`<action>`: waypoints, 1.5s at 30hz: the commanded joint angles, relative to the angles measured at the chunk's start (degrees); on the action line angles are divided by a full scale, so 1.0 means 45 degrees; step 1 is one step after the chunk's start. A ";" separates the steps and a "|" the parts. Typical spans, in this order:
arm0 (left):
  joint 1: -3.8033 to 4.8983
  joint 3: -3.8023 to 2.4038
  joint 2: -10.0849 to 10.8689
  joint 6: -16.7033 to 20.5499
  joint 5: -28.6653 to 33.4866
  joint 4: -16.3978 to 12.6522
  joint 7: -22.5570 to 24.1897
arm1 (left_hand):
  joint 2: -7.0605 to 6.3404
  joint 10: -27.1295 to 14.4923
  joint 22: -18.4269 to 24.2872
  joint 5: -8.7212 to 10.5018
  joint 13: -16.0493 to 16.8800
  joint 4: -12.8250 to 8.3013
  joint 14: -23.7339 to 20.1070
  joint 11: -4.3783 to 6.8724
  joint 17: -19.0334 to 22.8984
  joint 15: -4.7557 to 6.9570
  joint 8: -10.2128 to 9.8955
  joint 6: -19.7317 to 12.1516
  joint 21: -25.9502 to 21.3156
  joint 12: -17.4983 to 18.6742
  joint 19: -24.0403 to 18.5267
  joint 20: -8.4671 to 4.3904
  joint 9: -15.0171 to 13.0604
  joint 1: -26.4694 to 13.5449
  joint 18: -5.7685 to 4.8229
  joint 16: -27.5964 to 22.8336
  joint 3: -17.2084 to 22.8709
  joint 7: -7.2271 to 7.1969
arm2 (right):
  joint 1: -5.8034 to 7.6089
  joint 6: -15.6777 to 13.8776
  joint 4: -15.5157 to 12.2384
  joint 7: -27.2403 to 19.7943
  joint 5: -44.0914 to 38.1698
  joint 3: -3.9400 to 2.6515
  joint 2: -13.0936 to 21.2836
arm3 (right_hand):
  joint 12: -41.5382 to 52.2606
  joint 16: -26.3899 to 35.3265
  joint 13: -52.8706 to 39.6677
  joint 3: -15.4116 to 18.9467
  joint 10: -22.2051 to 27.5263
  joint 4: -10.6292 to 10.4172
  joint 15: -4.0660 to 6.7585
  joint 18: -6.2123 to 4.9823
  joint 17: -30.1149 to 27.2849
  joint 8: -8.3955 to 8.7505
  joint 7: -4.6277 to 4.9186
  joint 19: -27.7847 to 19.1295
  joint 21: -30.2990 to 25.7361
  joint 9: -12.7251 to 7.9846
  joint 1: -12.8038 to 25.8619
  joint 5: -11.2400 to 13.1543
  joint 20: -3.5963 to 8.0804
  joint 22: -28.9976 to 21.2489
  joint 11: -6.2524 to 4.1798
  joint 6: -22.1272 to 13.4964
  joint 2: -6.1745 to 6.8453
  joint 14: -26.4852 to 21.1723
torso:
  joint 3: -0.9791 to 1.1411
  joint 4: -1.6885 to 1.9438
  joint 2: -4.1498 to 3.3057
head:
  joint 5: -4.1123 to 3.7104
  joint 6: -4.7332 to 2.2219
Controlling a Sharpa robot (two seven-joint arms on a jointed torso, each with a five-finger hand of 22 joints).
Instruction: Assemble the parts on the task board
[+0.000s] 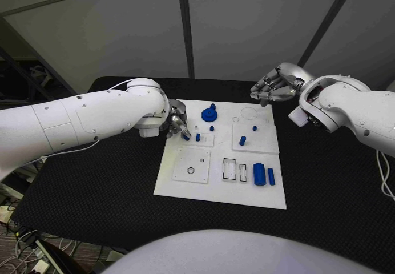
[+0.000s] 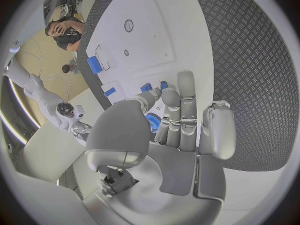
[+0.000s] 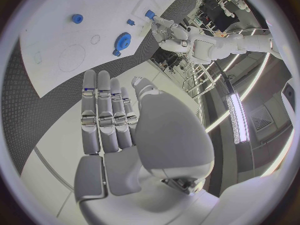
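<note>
The white task board (image 1: pixel 216 188) lies mid-table. A blue gear (image 1: pixel 210 115) stands near its back edge, small blue pegs (image 1: pixel 197 137) stand left of centre, and two blue cylinders (image 1: pixel 259 171) lie at the front right. My left hand (image 1: pixel 177 123) hovers over the board's back left edge, beside the pegs. In the left wrist view that left hand (image 2: pixel 178 120) pinches a small blue part (image 2: pixel 152 122) between thumb and fingers. My right hand (image 1: pixel 275 84) hangs above the table behind the board's back right corner, fingers straight and holding nothing (image 3: pixel 109 115). The right wrist view shows the gear (image 3: pixel 123 39).
The board carries raised white plates with round holes (image 1: pixel 191 169) and rectangular slots (image 1: pixel 229 169). Black table (image 1: pixel 329 188) surrounds the board on all sides. My left forearm (image 1: pixel 82 123) reaches in over the table's left side.
</note>
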State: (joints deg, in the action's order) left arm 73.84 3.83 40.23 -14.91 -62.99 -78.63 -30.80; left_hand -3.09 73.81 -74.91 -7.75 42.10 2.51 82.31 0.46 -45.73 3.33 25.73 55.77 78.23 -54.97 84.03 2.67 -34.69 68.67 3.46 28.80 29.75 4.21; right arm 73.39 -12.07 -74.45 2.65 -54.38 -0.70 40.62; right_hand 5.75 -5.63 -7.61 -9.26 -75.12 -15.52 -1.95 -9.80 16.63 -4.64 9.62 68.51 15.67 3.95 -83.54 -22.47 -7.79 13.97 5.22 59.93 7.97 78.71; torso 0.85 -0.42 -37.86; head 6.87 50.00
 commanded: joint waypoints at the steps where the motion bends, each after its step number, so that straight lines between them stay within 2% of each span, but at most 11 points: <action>1: -0.0018 0.0012 -0.0041 -0.0440 0.0052 -0.0018 -0.0027 | -0.0026 0.0073 -0.2623 -0.0043 0.0013 -0.1607 0.0007 0.0032 -0.0006 0.0059 0.0058 -0.0017 0.0079 -0.0018 0.0256 0.0006 -0.0129 0.0006 -0.0229 0.0053 0.1658 -0.0091 | 0.0022 0.0059 -0.0002 -0.0115 0.0036 -0.0005 -0.0002 | 0.0020 0.0051 -0.0018 -0.0041 0.0086 -0.0045 -0.0021 -0.0138 0.0020 -0.0062 0.0008 0.0038 -0.0083 0.0011 0.0032 -0.0080 -0.0056 -0.0020 -0.0009 -0.0124 -0.0051 -0.0100 | -0.0003 0.0004 -0.0012 | -0.0004 -0.0001; 22: -0.0016 0.0012 -0.0231 -0.0833 0.0095 0.0293 -0.0088 | -0.0060 0.0148 -0.2612 -0.0083 0.0189 -0.1566 0.0010 0.0030 -0.0005 0.0057 0.0088 0.0006 0.0028 -0.0150 0.0238 0.0001 -0.0220 -0.0167 -0.0220 0.0053 0.1789 -0.0097 | 0.0021 0.0044 -0.0004 -0.0116 0.0036 -0.0005 -0.0003 | 0.0020 0.0051 -0.0018 -0.0041 0.0086 -0.0045 -0.0021 -0.0138 0.0020 -0.0062 0.0008 0.0038 -0.0083 0.0011 0.0032 -0.0080 -0.0056 -0.0020 -0.0009 -0.0124 -0.0051 -0.0100 | 0.0008 -0.0005 -0.0002 | -0.0030 -0.0001; 28: -0.0016 0.0013 -0.0339 -0.0895 0.0098 0.0421 -0.0103 | -0.0164 0.0321 -0.2640 0.0013 0.0455 -0.1310 0.0030 0.0124 -0.0018 0.0103 0.0184 0.0197 0.0105 -0.0383 0.0278 -0.0006 -0.0394 -0.0765 -0.0238 0.0077 0.1707 -0.0246 | 0.0021 0.0044 -0.0013 -0.0110 0.0036 -0.0005 0.0005 | 0.0020 0.0051 -0.0018 -0.0041 0.0086 -0.0045 -0.0021 -0.0138 0.0020 -0.0062 0.0008 0.0038 -0.0083 0.0011 0.0032 -0.0080 -0.0056 -0.0020 -0.0009 -0.0124 -0.0051 -0.0100 | 0.0005 0.0004 -0.0010 | -0.0047 -0.0001; 39: -0.0016 0.0015 -0.0501 -0.0879 0.0100 0.0564 -0.0120 | -0.0261 0.0404 -0.2668 0.0077 0.0595 -0.1128 0.0039 0.0201 -0.0033 0.0155 0.0206 0.0335 0.0193 -0.0503 0.0326 -0.0043 -0.0518 -0.1185 -0.0258 0.0098 0.1443 -0.0352 | 0.0021 0.0052 -0.0009 -0.0119 0.0036 -0.0005 -0.0004 | 0.0020 0.0051 -0.0018 -0.0041 0.0086 -0.0045 -0.0021 -0.0138 0.0020 -0.0062 0.0008 0.0038 -0.0083 0.0011 0.0032 -0.0080 -0.0056 -0.0020 -0.0009 -0.0124 -0.0051 -0.0100 | 0.0006 -0.0004 0.0004 | -0.0045 -0.0001; 45: -0.0017 0.0016 -0.0544 -0.0872 0.0101 0.0601 -0.0121 | -0.0464 0.0291 -0.2684 0.0077 0.0216 -0.1001 0.0043 0.0240 -0.0042 0.0182 0.0141 0.0424 0.0244 -0.0209 0.0357 -0.0069 -0.0544 -0.1524 -0.0270 0.0107 0.1085 -0.0405 | 0.0021 0.0049 -0.0009 -0.0120 0.0036 -0.0005 0.0000 | 0.0020 0.0051 -0.0018 -0.0041 0.0086 -0.0045 -0.0021 -0.0138 0.0020 -0.0062 0.0008 0.0038 -0.0083 0.0011 0.0032 -0.0080 -0.0056 -0.0020 -0.0009 -0.0124 -0.0051 -0.0100 | 0.0009 0.0003 0.0003 | -0.0064 -0.0001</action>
State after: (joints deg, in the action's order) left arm 74.07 3.68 38.03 -17.61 -62.87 -75.78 -31.19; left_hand -5.36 75.50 -74.91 -7.66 43.21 -2.17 82.54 1.33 -45.85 3.79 26.48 57.18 79.00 -56.05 84.03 2.67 -37.05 62.33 3.46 29.08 35.20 2.80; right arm 73.37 -12.06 -74.45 2.63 -54.38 -0.70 40.62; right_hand 5.75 -5.63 -7.61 -9.26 -75.12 -15.52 -1.95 -9.80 16.62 -4.64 9.62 68.51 15.67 3.95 -83.53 -22.47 -7.79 13.98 5.22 59.93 7.98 78.71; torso 0.88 -0.41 -37.85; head 6.66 50.00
